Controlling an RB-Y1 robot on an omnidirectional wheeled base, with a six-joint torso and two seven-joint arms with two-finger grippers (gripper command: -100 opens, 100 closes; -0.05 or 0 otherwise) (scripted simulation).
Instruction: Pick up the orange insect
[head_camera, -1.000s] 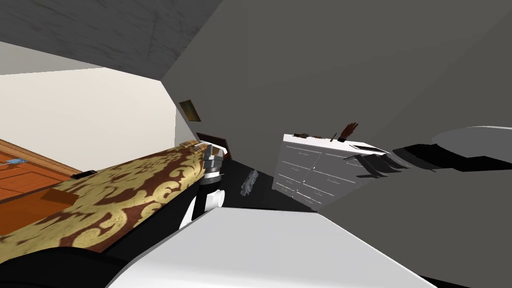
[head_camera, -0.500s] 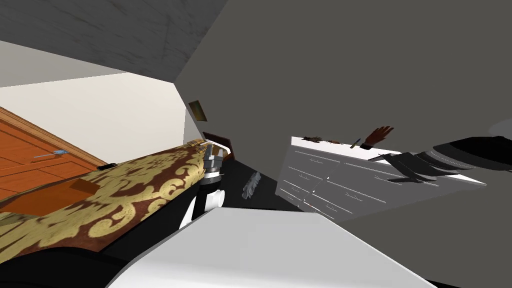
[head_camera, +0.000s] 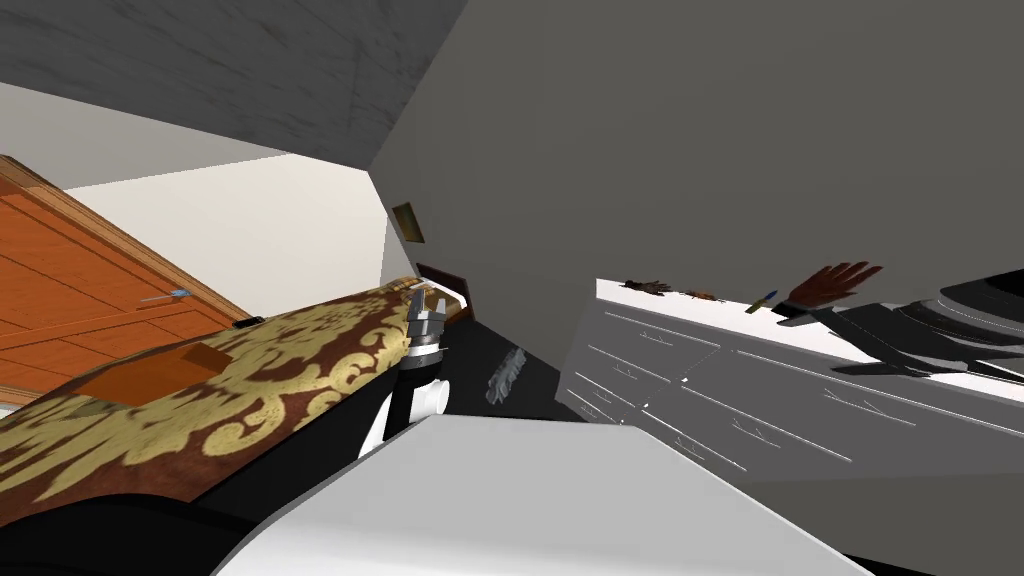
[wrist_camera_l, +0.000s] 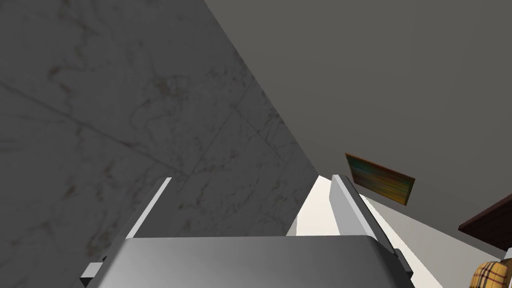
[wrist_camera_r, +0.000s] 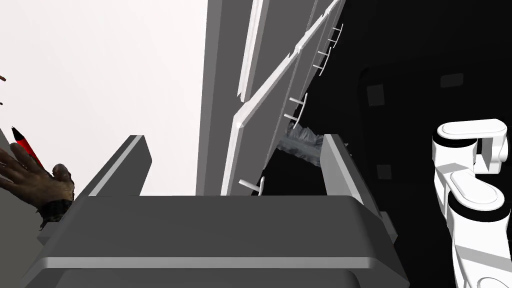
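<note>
orange insect (head_camera: 703, 295) atop white dresser (head_camera: 700, 390), between dark object (head_camera: 648, 287) and pen (head_camera: 765, 300)

Head cam's rolled, looking down, dresser (head_camera: 760, 400) at 3 o'clock. Right wrist cam's close on it too; left one faces a wall (wrist_camera_l: 375, 75).

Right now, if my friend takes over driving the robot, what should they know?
Left gripper: open, empty, held up beside the gold-and-brown patterned bed cover.
Right gripper: open, empty, at the top of the white dresser with drawers, beside a brown model hand and a red pen.
Small orange insect: lying on the dresser top, past the model hand, next to a dark brown bug-like thing.
Done: robot stands at the dresser. Nothing grasped.
Left: reach the right gripper along the top to the insect, close on it, lift.
</note>
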